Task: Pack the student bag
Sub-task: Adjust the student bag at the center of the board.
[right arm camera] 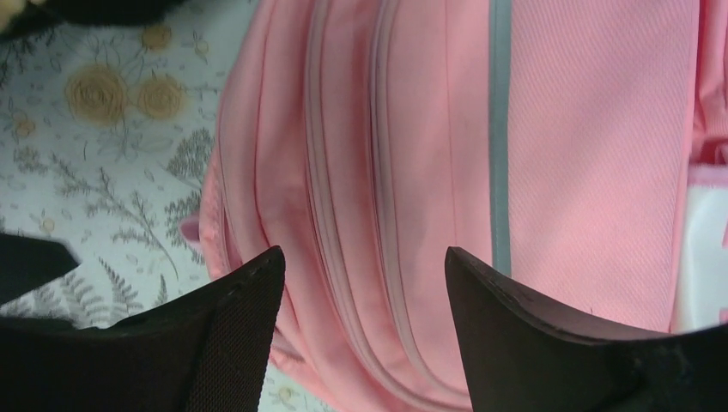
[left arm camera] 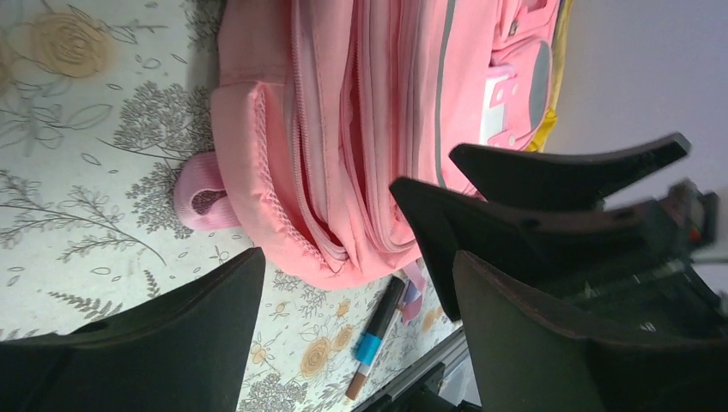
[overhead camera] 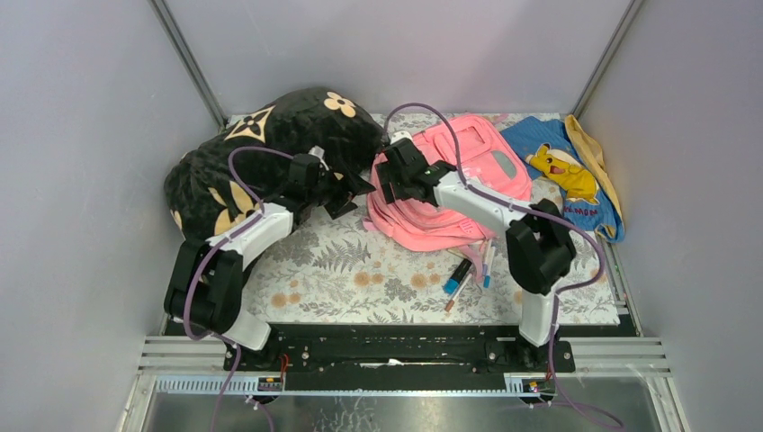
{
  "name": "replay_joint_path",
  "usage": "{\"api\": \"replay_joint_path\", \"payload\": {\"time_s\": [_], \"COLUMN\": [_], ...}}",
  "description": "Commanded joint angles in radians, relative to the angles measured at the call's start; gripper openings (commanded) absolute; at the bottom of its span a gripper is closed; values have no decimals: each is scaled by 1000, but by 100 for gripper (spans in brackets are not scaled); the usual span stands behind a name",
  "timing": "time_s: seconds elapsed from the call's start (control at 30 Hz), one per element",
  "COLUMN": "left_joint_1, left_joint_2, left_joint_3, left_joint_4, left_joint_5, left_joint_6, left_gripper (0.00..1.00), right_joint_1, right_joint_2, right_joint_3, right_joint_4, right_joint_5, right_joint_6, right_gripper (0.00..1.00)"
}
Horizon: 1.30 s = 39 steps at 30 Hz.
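Note:
The student bag (overhead camera: 459,175), a pink backpack, lies flat on the flowered tablecloth at the middle back. Its zipped side faces both grippers (left arm camera: 335,129). My right gripper (overhead camera: 389,173) is at the bag's left edge and stands open. In the right wrist view its jaws straddle the zip line (right arm camera: 343,197) of the bag (right arm camera: 584,129) without pinching the fabric, right gripper (right arm camera: 362,254). My left gripper (overhead camera: 349,193) hangs open just left of the bag above the cloth, nothing between its fingers, left gripper (left arm camera: 359,256). The right gripper's black fingers (left arm camera: 549,167) show in the left wrist view.
A black pillow with tan flowers (overhead camera: 261,148) fills the back left behind the left arm. A blue cloth with a yellow cartoon figure (overhead camera: 562,171) and a yellow cloth (overhead camera: 594,153) lie at the back right. Several pens (overhead camera: 468,270) lie in front of the bag; black-and-blue marker (left arm camera: 378,330).

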Motion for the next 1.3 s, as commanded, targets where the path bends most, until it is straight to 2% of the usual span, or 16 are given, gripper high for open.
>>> {"api": "replay_joint_path", "payload": {"time_s": [0.0, 0.23, 0.33, 0.47, 0.57, 0.6, 0.9, 1.07, 1.17, 1.2, 1.23, 1.27], "left_joint_1": [33, 73, 83, 88, 87, 87, 85, 64, 64, 64, 64, 64], "left_joint_2": [-72, -112, -112, -104, -99, -99, -78, -72, -69, -69, -68, -65], "left_joint_3": [-39, -102, -114, -120, -120, -119, -85, -65, -76, -77, -78, -78], "left_joint_4": [56, 71, 74, 86, 92, 94, 119, 137, 162, 162, 160, 158], "left_joint_5": [13, 16, 26, 37, 41, 42, 100, 128, 147, 149, 154, 156], "left_joint_6": [-10, -22, -20, -22, -21, -19, 15, 32, 30, 31, 35, 39], "left_gripper": [87, 87, 87, 87, 87, 87, 86, 86, 86, 87, 86, 86], "right_joint_1": [8, 14, 27, 30, 30, 30, 28, -30, -93, -102, -103, -104], "right_joint_2": [88, 181, 188, 154, 110, 95, -24, -105, -136, -128, -126, -131], "right_joint_3": [112, 143, 140, 130, 133, 142, 210, 109, 3, 3, 12, 16], "right_joint_4": [28, 26, 28, 34, 33, 25, -42, 24, 108, 95, 75, 62], "right_joint_5": [70, 162, 248, 297, 294, 291, 185, 127, 7, -28, -48, -66], "right_joint_6": [-33, -49, -69, -72, -73, -71, -62, 17, 87, 101, 103, 104], "right_gripper": [74, 74, 68, 36, 3, 0, 0, 0, 0, 8, 21, 43]}}
